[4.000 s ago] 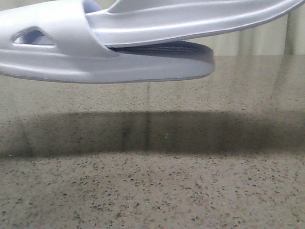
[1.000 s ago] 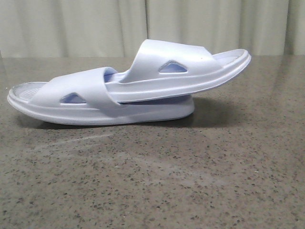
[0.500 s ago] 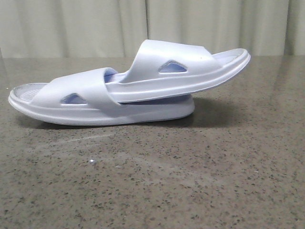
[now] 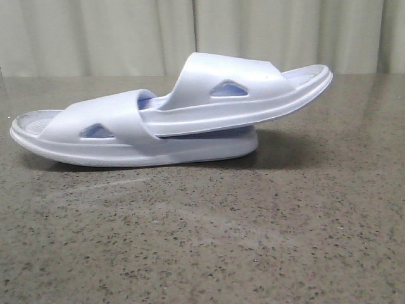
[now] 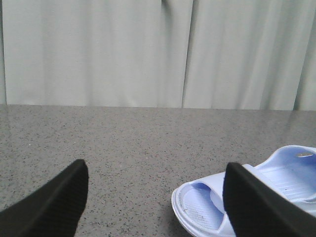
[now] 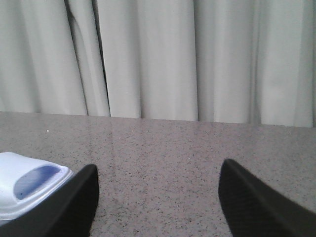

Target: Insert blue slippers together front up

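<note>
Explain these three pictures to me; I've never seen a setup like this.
This is a two-armed robot at a speckled stone table. The large picture looks forward from the robot; the other two come from cameras on its wrists. On the table lie the blue slippers, one pushed under the other's strap, its toe sticking up to the right. In the left wrist view the left hand shows as two dark fingers spread open with nothing between them, a slipper beside it. The right hand is likewise open and holds nothing. Pale curtains hang behind.
</note>
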